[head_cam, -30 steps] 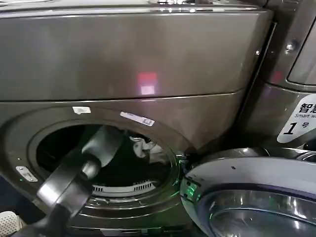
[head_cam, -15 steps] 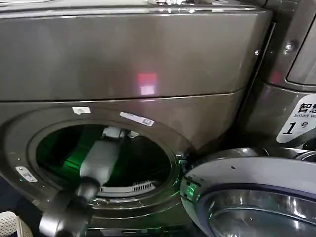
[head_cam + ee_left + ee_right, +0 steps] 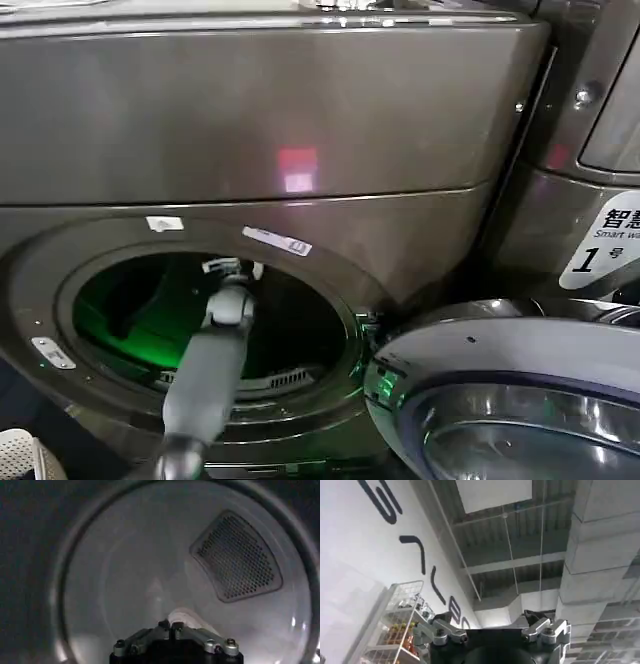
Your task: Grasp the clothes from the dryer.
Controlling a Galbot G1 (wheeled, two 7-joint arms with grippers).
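Note:
The dryer point(image 3: 300, 120) is a big grey-bronze front loader with its round porthole point(image 3: 335, 275) open. My left arm reaches through the porthole, and the left gripper point(image 3: 228, 268) is inside the steel drum. In the left wrist view the left gripper point(image 3: 172, 626) has its fingers pressed together. A pale lump of the clothes point(image 3: 192, 620) pokes out just past the tips, in front of the drum's back wall point(image 3: 150, 570). The right gripper point(image 3: 490, 621) points up at a ceiling, open and holding nothing.
The dryer's round door point(image 3: 500, 370) hangs open at the lower right, close to the porthole. A second machine with a white "1" sticker point(image 3: 600, 250) stands to the right. A white basket point(image 3: 15, 455) sits at the bottom left. A perforated vent point(image 3: 235, 555) is set in the drum's back wall.
My left arm has straightened and pushed deeper into the drum. The white fabric that showed at the right of the opening a second ago is hidden in the head view. Green light has spread inside.

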